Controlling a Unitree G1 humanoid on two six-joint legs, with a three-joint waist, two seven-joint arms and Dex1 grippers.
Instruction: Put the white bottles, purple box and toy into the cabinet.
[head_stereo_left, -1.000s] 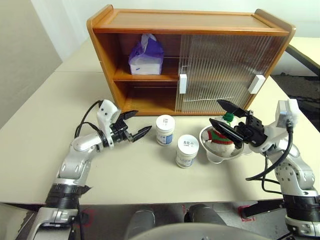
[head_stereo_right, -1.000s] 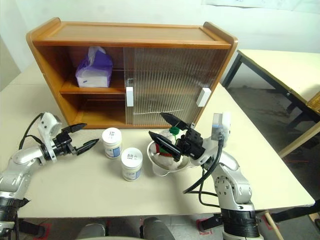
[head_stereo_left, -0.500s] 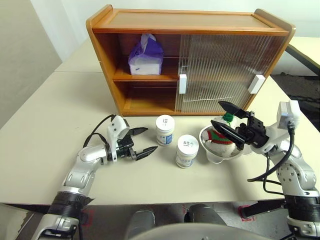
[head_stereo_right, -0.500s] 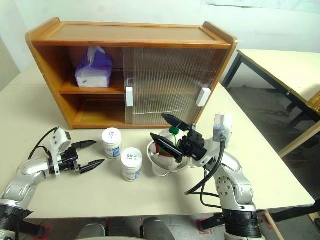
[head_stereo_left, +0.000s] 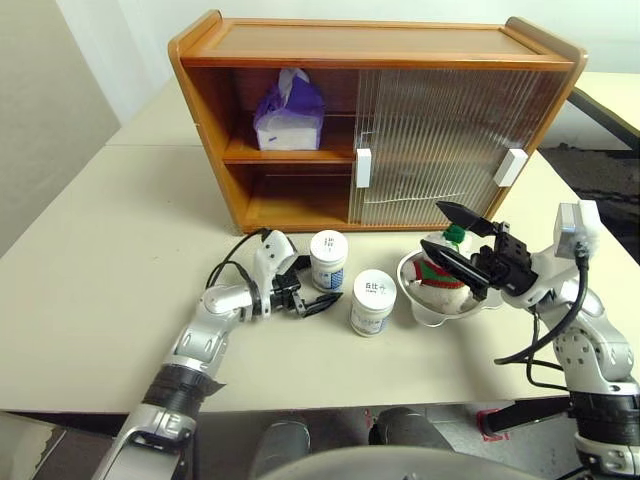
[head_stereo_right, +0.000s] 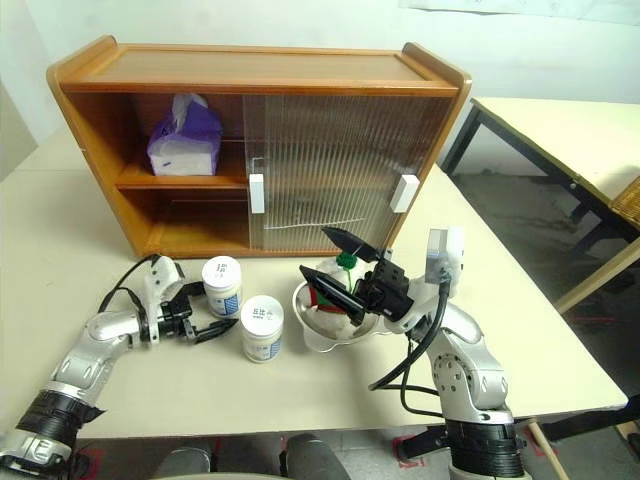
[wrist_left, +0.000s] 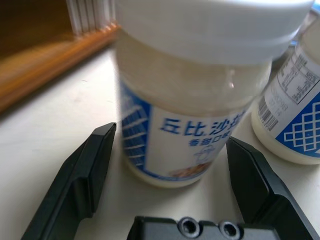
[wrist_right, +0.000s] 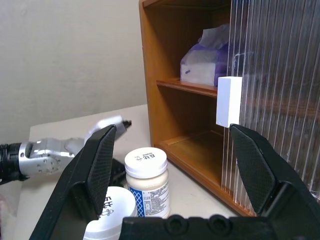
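- Pale tabletop (head_stereo_left: 110, 260) carries everything, cabinet (head_stereo_left: 375, 45) at the back.
- Two white bottles: rear bottle (head_stereo_left: 329, 259) sits between the spread fingers of the left gripper (head_stereo_left: 312, 292); front bottle (head_stereo_left: 373, 301) stands just beside.
- Likely light, stiff, smooth; grip the body below the lid.
- Purple box (head_stereo_left: 291, 112) on the upper shelf; toy (head_stereo_left: 440, 272) in a white bowl (head_stereo_left: 425, 308).
- Right gripper (head_stereo_left: 455, 238) gapes empty above it.

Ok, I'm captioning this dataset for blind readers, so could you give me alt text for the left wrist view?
A white bottle with a blue-printed label stands on the pale table between the two black fingers of the open left claw, not yet gripped. A second white bottle stands just beyond it, with the orange-brown wooden cabinet behind.
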